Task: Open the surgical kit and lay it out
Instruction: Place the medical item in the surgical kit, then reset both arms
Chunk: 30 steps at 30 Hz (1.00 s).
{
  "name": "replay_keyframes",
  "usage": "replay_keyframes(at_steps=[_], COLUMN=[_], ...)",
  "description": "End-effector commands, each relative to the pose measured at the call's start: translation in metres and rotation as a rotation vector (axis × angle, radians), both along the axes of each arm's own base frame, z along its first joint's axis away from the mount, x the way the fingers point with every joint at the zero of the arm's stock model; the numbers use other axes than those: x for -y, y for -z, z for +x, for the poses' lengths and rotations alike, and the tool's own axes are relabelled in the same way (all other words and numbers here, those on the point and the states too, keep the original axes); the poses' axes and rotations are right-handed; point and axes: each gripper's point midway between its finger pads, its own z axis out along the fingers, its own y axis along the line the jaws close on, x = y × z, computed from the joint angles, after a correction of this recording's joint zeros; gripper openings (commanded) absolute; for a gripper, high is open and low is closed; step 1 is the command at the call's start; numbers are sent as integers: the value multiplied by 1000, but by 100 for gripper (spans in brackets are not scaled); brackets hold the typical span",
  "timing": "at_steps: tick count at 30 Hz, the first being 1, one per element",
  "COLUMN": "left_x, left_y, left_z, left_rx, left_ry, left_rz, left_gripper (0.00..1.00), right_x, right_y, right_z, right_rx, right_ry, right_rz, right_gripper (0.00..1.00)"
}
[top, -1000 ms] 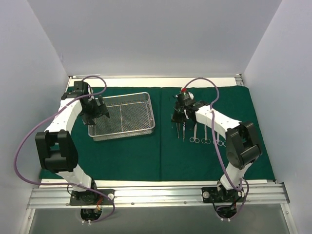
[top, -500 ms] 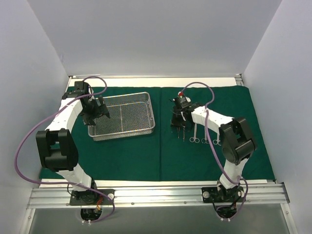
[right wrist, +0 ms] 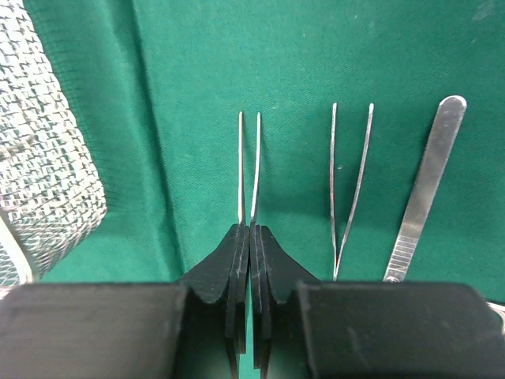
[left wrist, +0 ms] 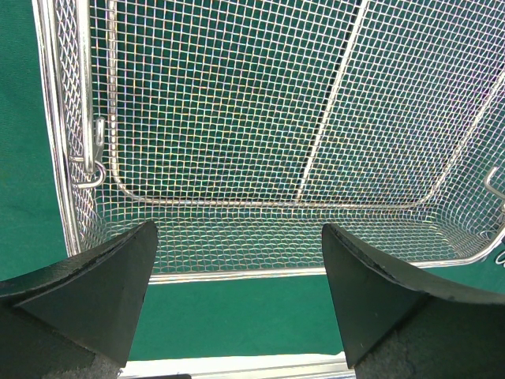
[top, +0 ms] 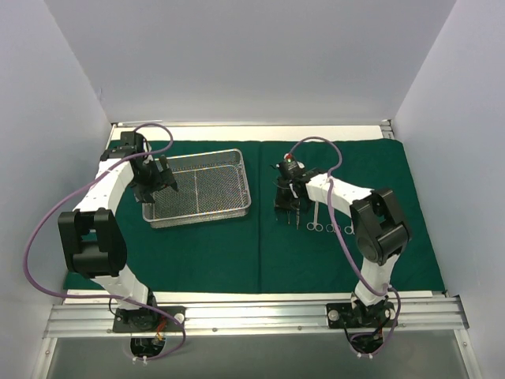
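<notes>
The dark green cloth [top: 237, 253] lies spread flat on the table. The silver wire-mesh tray [top: 201, 217] stands on its left half and looks empty. My left gripper [top: 160, 180] hangs open over the tray's left end; in the left wrist view [left wrist: 239, 227] the tray rim [left wrist: 237, 275] lies between the fingers, untouched. My right gripper [top: 286, 207] is shut on thin steel tweezers [right wrist: 248, 158], held low over the cloth [right wrist: 316, 63]. To their right lie another pair of tweezers [right wrist: 351, 181] and a flat steel handle [right wrist: 422, 189]. Ring-handled instruments [top: 316, 226] lie in a row beside them.
A corner of the mesh tray [right wrist: 47, 174] shows at the left of the right wrist view. White walls close in the table on three sides. A metal rail [top: 252, 316] with both arm bases runs along the near edge.
My right gripper has moved a little left and toward the near edge with the tweezers, and its arm has folded closer. The left arm has not moved.
</notes>
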Motion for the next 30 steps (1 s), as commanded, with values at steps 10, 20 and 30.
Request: replay_keyframes(at_steps=[10, 20, 30], left_x=[-1, -2, 6], left_y=[-8, -12, -29], left_z=[12, 12, 13], left_rx=[45, 58, 121], left_ry=[3, 3, 11], left_rz=[-15, -18, -59], left_gripper=[94, 94, 94], right_x=[5, 3, 1], right_y=[26, 7, -81], right_z=[-20, -7, 33], right_rx=[-87, -31, 205], right_ry=[-1, -4, -81], right_rz=[-33, -33, -67], right_gripper=[0, 3, 29])
